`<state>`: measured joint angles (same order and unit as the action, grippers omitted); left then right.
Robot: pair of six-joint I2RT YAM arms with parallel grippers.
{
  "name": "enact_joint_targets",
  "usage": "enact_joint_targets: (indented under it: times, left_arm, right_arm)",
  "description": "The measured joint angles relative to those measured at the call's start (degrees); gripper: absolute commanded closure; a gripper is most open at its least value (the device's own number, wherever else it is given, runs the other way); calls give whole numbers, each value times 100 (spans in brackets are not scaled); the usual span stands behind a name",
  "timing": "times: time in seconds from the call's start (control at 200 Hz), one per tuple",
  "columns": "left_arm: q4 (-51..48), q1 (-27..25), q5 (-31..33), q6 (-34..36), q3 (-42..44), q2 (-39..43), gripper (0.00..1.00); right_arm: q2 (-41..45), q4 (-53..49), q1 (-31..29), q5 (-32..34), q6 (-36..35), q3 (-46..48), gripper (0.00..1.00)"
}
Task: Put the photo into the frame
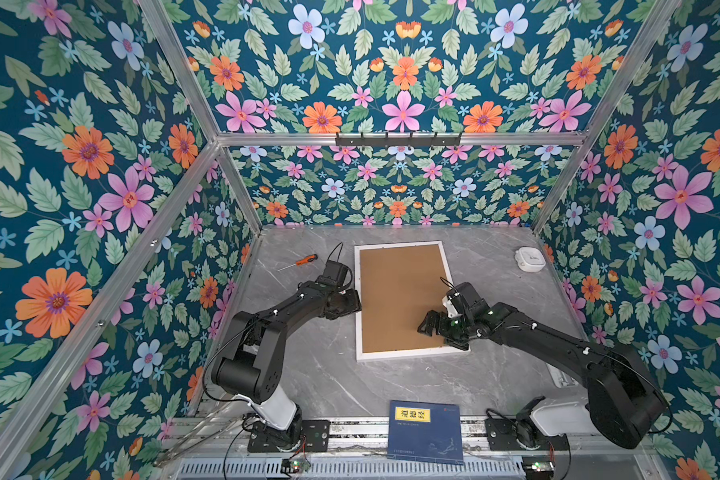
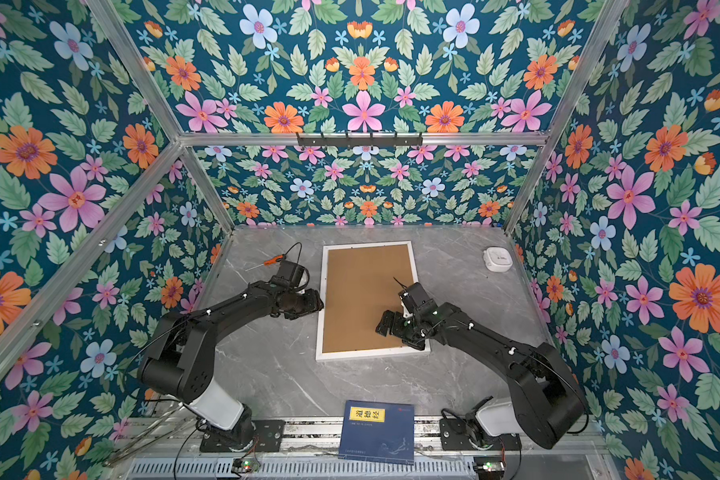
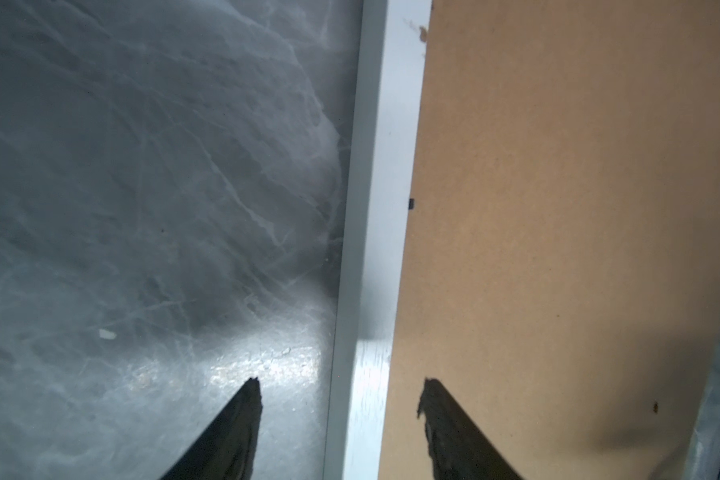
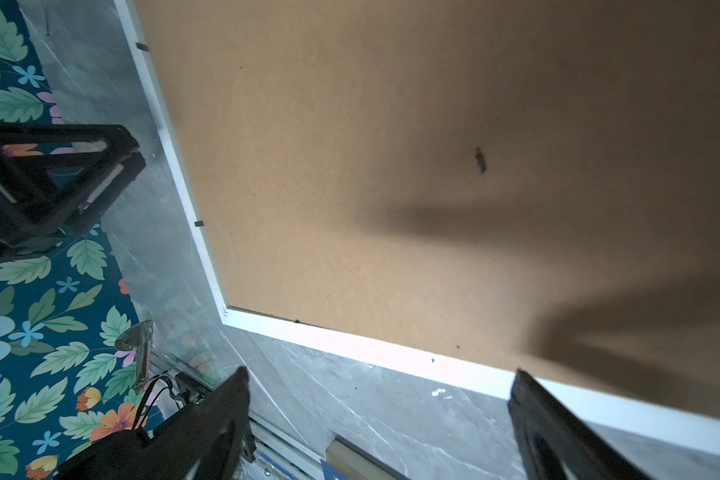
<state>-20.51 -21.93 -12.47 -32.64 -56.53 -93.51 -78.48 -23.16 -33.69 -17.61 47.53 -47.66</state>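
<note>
A large white frame (image 1: pixel 408 355) (image 2: pixel 371 354) lies flat, face down, in the middle of a grey marble table (image 1: pixel 308 374), its opening filled by a plain brown backing board (image 1: pixel 400 291) (image 2: pixel 362 291). The left gripper (image 1: pixel 350 305) (image 3: pixel 341 388) sits at the frame's left rail (image 3: pixel 375 208), its fingers spread, one over the table and one over the board. The right gripper (image 1: pixel 437 328) (image 4: pixel 381 374) hangs over the board's near right corner, its fingers spread wide and holding nothing. A dark blue book (image 1: pixel 427 432) lies at the near edge, and an orange-handled screwdriver (image 1: pixel 302 262) at the far left.
</note>
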Motion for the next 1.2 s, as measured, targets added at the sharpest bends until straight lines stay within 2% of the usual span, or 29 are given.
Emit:
enact_joint_targets:
  times: [0.33, 0.595, 0.735, 0.97, 1.2]
  left_arm:
    - [9, -42, -17, 0, 105, 0, 36]
    - [17, -227, 70, -24, 164, -70, 36]
    - [-2, -315, 160, -26, 175, -138, 36]
    - [-68, -319, 361, -37, 149, -138, 34]
    - [-243, -308, 573, 103, -101, -170, 35]
  right_arm:
    - [2, -577, 424, 160, -400, -520, 3]
    - [-22, -960, 1419, 120, -918, -1117, 3]
    - [-411, -1054, 1805, -46, -1268, -1486, 3]
    - [-1106, -1038, 1875, -319, -1773, -1628, 3]
    - [-1753, -525, 2041, -455, -1943, -2127, 2]
